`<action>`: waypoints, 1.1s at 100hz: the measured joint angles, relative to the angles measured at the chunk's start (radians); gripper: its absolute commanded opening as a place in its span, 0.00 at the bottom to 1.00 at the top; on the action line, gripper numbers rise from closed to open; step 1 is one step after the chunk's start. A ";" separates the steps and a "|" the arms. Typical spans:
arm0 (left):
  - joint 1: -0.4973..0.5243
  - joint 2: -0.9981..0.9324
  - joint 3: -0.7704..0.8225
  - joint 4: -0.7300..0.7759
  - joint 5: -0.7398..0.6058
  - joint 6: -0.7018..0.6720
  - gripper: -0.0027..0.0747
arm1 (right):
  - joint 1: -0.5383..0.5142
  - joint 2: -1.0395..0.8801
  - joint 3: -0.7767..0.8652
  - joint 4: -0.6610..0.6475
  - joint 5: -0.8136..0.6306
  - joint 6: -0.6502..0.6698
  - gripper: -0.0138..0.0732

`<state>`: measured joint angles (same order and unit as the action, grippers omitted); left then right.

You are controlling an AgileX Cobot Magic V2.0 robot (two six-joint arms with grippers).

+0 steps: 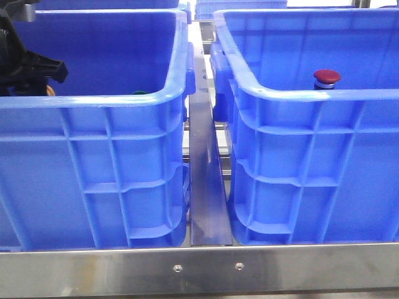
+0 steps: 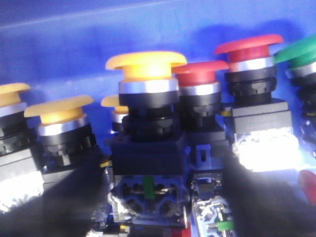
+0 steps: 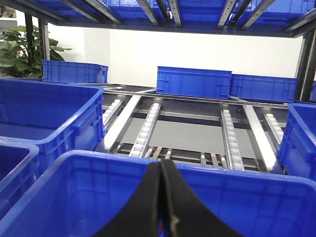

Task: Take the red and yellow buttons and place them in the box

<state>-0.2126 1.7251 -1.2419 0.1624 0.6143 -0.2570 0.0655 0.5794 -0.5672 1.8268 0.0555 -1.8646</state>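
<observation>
In the left wrist view, a yellow button (image 2: 147,66) stands upright among several yellow and red buttons (image 2: 247,49) in the left crate (image 1: 93,106). My left gripper (image 2: 160,197) is open. Its dark fingers (image 2: 64,197) stand on either side of that yellow button's block, the right one apart from it. In the front view the left gripper (image 1: 37,67) reaches into the left crate. One red button (image 1: 326,77) stands inside the box (image 1: 312,99) on the right. My right gripper (image 3: 162,165) is shut above a blue crate, with nothing seen between its fingers.
A green-capped button (image 2: 298,52) stands beside the red ones, and its cap peeks over the left crate's rim (image 1: 138,93). A metal rail (image 1: 206,174) runs between the crates. More blue crates (image 3: 195,81) and roller tracks (image 3: 229,138) lie beyond.
</observation>
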 measured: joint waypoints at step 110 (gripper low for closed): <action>-0.543 -0.641 0.115 -0.008 0.053 0.036 0.01 | 0.000 0.000 0.000 0.000 0.000 0.002 0.08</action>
<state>-0.7556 1.0844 -1.1273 0.1547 0.6668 -0.2209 0.0655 0.5794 -0.5672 1.8268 0.0555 -1.8625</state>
